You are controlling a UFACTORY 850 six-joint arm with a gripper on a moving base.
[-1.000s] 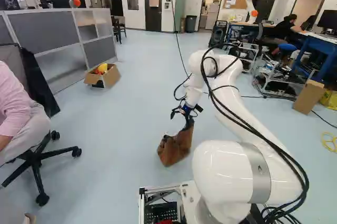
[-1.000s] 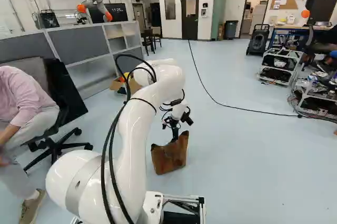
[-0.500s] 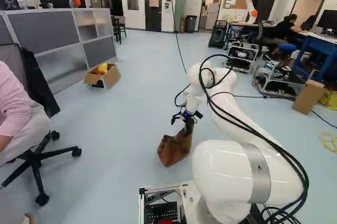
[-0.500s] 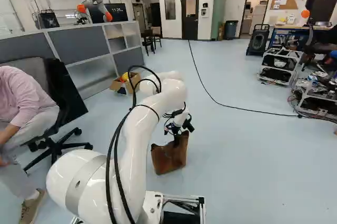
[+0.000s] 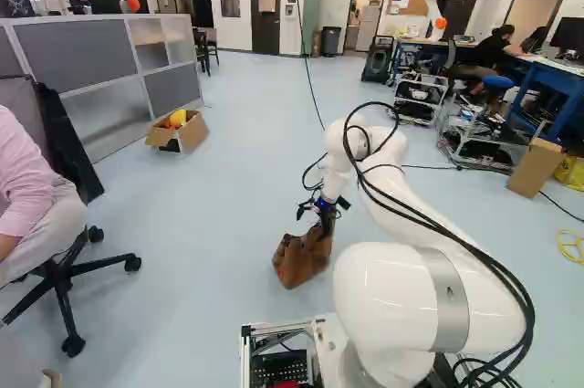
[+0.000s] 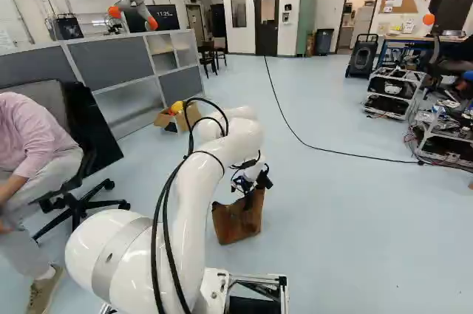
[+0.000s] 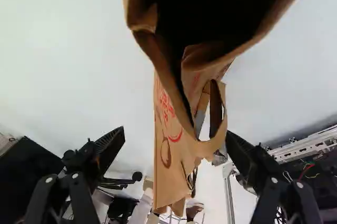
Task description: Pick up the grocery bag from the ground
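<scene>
Grocery bag [image 7: 171, 153] seemingly between 2 fingers [image 7: 110, 146]

A white robot arm [image 5: 401, 183] rises from a thick, rounded joint [image 5: 388, 301] at the lower right of the left base view. It slants up and to the left, bends just right of the frame's centre, then drops to its wrist [image 5: 334, 189], where the black hand [image 5: 326, 222] points downward. Black cables [image 5: 456, 240] loop above the bend and trail along the arm. In the right base view, the same joint fills the lower left and the arm leans up toward the middle. The wrist view shows the hand [image 7: 175, 133] open, its two dark fingers [image 7: 111, 145] spread wide apart, one facing the other.
</scene>
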